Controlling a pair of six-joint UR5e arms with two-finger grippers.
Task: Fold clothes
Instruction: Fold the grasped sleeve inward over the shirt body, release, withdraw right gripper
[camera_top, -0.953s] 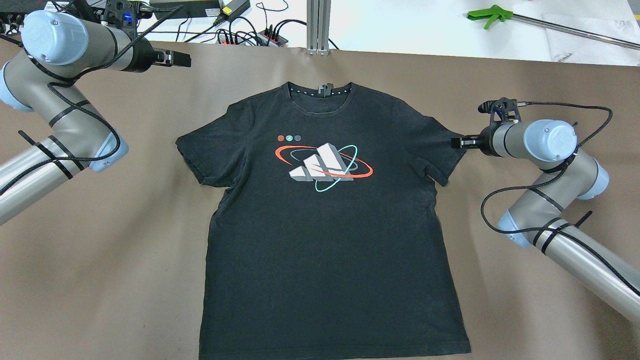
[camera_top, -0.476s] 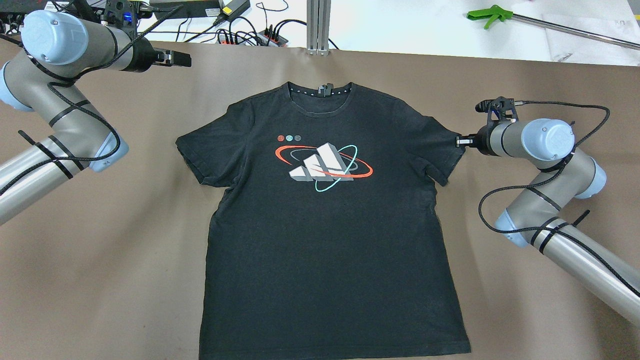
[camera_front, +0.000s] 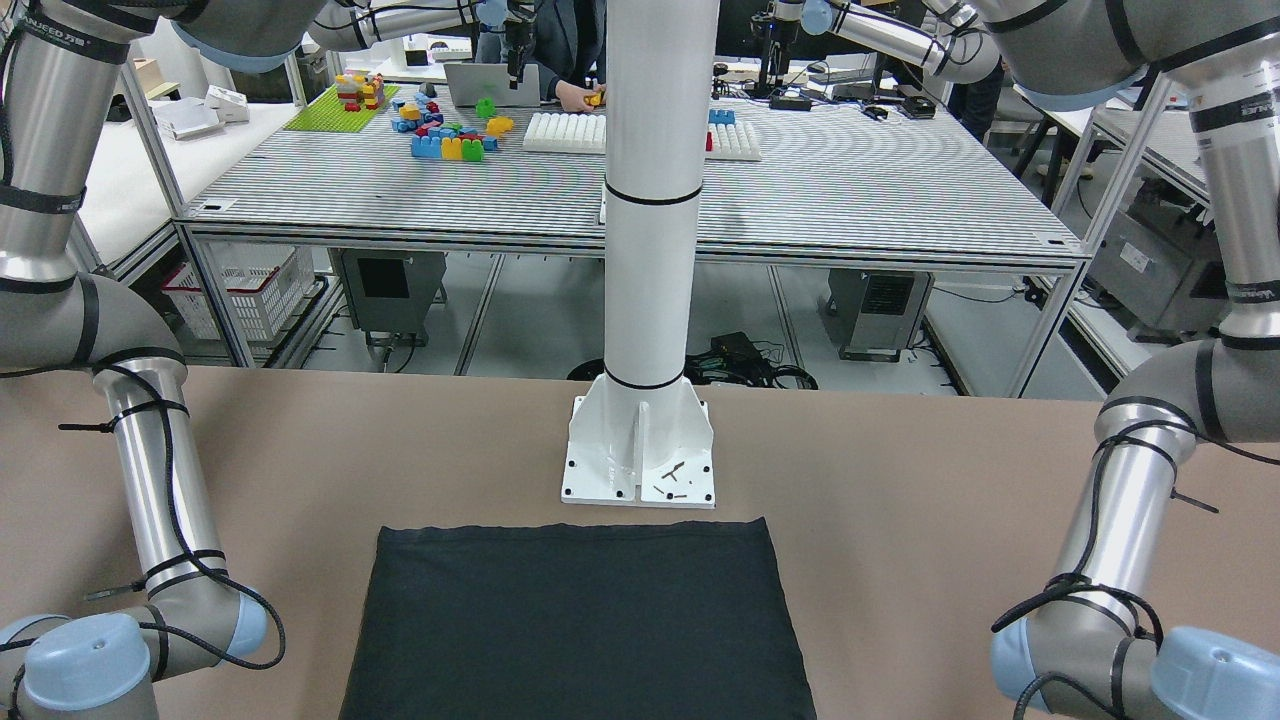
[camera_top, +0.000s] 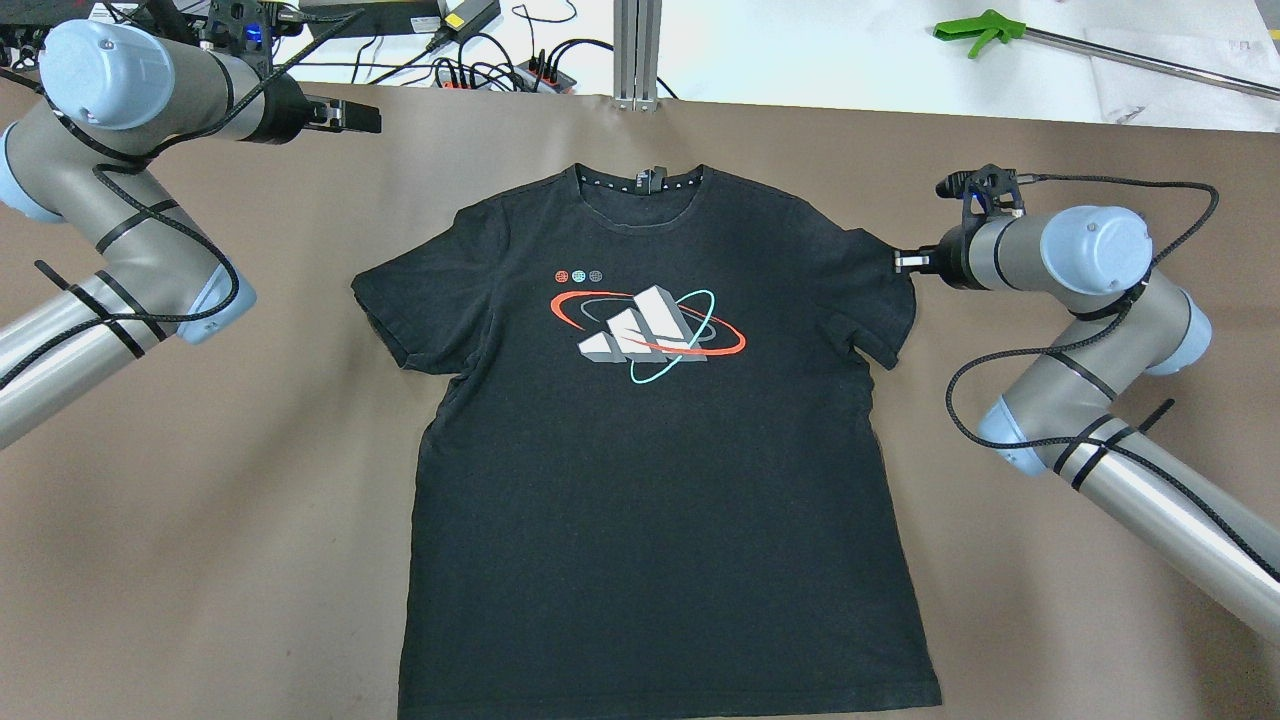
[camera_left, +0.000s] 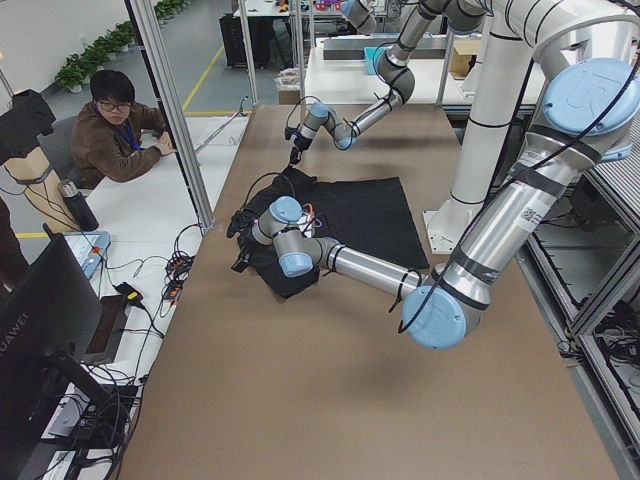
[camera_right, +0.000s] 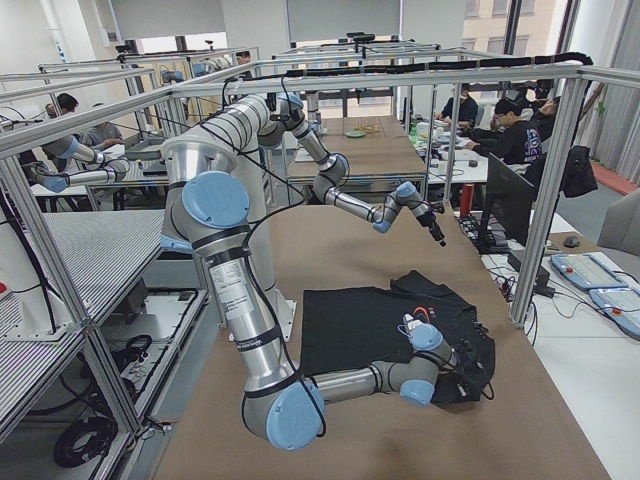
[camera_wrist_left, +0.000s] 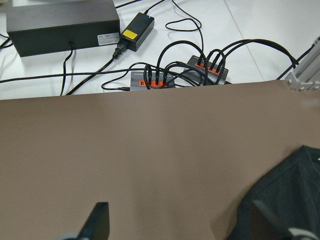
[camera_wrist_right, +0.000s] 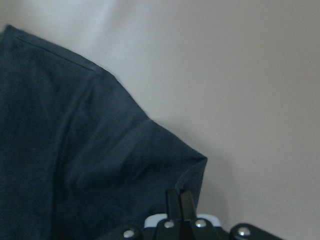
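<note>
A black T-shirt (camera_top: 650, 480) with a red, teal and white logo (camera_top: 645, 325) lies flat, face up, on the brown table (camera_top: 250, 500), collar at the far side. My right gripper (camera_top: 897, 262) is at the shirt's right sleeve. In the right wrist view it (camera_wrist_right: 180, 202) is shut on the sleeve's hem (camera_wrist_right: 192, 172), which is slightly rumpled. My left gripper (camera_top: 372, 118) hovers over bare table at the far left, apart from the shirt. The left wrist view shows it (camera_wrist_left: 185, 225) open and empty, with the shirt's left shoulder (camera_wrist_left: 285, 200) at the lower right.
Power strips and cables (camera_top: 500, 70), a black power brick (camera_wrist_left: 62, 25) and an aluminium post (camera_top: 635, 55) lie past the table's far edge. A green-handled tool (camera_top: 975, 28) is at the far right. The white robot pedestal (camera_front: 640, 450) stands by the shirt's hem.
My right gripper has moved toward the far side and slightly inward at the right sleeve; the sleeve's outer corner has drawn in with it. The left arm has not moved.
</note>
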